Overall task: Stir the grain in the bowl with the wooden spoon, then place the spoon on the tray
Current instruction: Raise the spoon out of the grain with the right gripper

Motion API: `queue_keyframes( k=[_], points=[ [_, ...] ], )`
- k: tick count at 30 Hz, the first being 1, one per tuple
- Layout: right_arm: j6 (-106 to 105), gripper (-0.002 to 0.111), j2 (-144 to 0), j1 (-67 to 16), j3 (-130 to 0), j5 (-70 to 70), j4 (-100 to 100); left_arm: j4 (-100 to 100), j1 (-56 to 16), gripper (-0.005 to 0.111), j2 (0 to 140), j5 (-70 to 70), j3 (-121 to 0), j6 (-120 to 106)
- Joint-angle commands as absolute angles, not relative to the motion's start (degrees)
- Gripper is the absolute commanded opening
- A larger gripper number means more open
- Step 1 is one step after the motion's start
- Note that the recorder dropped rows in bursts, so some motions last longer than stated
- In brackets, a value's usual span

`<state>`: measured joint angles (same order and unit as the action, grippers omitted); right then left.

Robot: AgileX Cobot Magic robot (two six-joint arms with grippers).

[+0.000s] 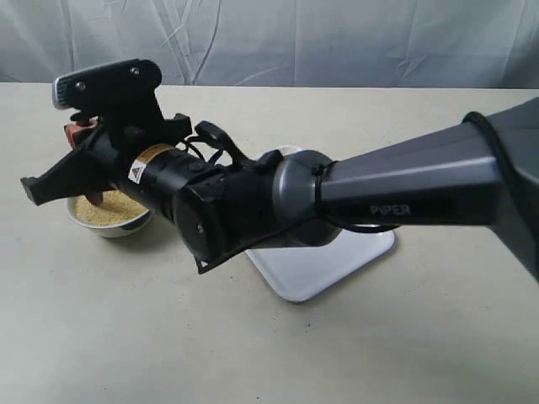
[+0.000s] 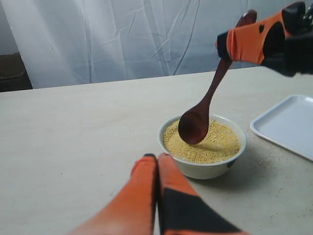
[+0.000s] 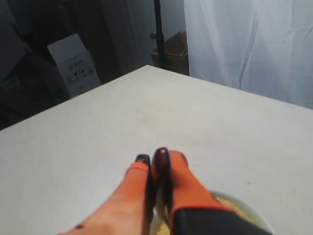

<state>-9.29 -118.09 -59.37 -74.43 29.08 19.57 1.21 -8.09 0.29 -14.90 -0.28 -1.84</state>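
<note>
The small white bowl [image 1: 109, 225] [image 2: 203, 166] stands on the table, filled with yellowish-tan grain [image 2: 215, 144] [image 1: 108, 209]. My right gripper [image 3: 155, 160] [image 2: 254, 41] is shut on the handle of the dark wooden spoon [image 2: 198, 125] [image 3: 161, 159]. It holds the spoon steeply above the bowl, with the scoop at the grain's surface. My left gripper [image 2: 156, 157] is shut and empty, well above the table just short of the bowl. The white tray [image 2: 288, 125] [image 1: 312, 269] lies beside the bowl, partly hidden by the right arm in the exterior view.
The right arm [image 1: 253, 194] reaches across the middle of the table [image 1: 126, 328] from the right side. A white curtain [image 2: 122, 34] hangs behind the table. Beyond the table's far edge, the right wrist view shows a dark area with boxes [image 3: 73, 66].
</note>
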Motion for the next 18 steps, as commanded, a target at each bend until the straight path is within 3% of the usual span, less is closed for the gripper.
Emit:
queue_keyframes(
  k=[1,18],
  points=[
    [-9.44,0.000,-121.42,-59.28,-74.61,29.18,19.42,1.09,-8.07,0.000,0.00,-14.55,0.00,-1.74],
    [-13.49,0.000,-114.52,-55.92,-74.61,29.75,19.68,1.09,-8.07,0.000,0.00,-14.55,0.00,-1.74]
  ],
)
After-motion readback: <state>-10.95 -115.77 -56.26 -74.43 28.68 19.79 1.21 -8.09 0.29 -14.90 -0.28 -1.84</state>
